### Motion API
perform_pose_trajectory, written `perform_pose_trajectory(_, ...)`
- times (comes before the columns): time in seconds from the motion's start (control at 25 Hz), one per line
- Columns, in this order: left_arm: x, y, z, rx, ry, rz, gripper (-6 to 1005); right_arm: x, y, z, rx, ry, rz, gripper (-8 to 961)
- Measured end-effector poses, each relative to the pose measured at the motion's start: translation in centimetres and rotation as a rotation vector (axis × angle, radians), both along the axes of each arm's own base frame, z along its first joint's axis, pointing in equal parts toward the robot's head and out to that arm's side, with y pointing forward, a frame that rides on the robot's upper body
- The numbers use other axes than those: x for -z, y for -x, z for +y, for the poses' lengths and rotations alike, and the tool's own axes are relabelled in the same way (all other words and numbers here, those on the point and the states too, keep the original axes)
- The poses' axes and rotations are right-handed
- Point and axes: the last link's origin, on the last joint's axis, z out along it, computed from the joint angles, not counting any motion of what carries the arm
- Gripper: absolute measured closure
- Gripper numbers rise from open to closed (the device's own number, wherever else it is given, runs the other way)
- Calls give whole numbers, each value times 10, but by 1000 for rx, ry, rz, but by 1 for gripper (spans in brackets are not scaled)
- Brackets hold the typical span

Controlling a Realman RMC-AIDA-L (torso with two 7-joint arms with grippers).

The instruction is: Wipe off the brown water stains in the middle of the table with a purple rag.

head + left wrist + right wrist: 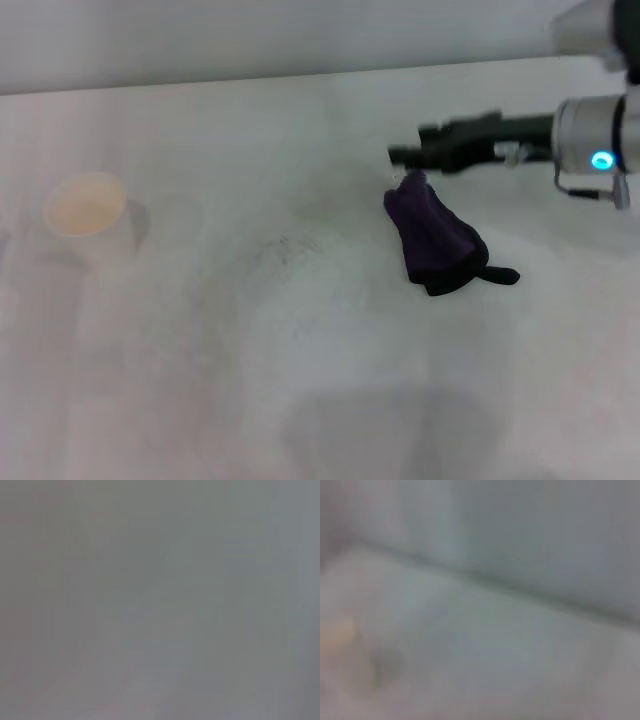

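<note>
white table (pixel 300 380) | right gripper (pixel 405 160) reaches level over purple rag (pixel 435 235) | grip unclear

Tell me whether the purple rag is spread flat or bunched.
Bunched: the purple rag sits in a heaped lump on the table, its top corner at the right claw.

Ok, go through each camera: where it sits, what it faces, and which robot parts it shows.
Head view: sits high, looks down on the table; shows the right gripper above the purple rag, with a paper cup to the left.
Left wrist view: featureless grey, no body part visible.
Right wrist view: faces the table's far edge; own fingers unseen.
Shared: head and right wrist views both show the table.
</note>
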Motion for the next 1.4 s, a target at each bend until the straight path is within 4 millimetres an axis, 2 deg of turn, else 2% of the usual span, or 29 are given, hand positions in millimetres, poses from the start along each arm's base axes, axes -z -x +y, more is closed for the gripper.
perform_pose_trajectory(0.24, 0, 0, 0, 0, 0, 0, 109, -15, -6, -9, -87, -239, 382, 276)
perform_pose_trajectory(0.32, 0, 0, 0, 0, 0, 0, 109, -17, -13, -14, -106, -305, 445, 205)
perform_pose_trajectory(0.44, 0, 0, 0, 0, 0, -1, 109, -17, -32, -24, -164, -461, 422, 128)
perform_pose_trajectory(0.52, -1, -2, 3, 3, -7, -13, 109, -12, -51, -34, -202, -591, 317, 76)
perform_pose_trajectory(0.64, 1, -6, 8, 19, 8, -5, 109, -3, -74, -43, -201, -714, 140, 77)
perform_pose_trajectory(0.76, 3, -8, 10, 30, 21, 3, 109, -2, -90, -51, -181, -780, 20, 79)
perform_pose_trajectory(1.04, 5, -11, 12, 38, 26, -1, 109, -11, -100, -60, -124, -828, 53, 80)
perform_pose_trajectory(1.4, 12, -10, 18, 6, 66, -16, 109, -8, -104, -66, -84, -814, 83, 81)
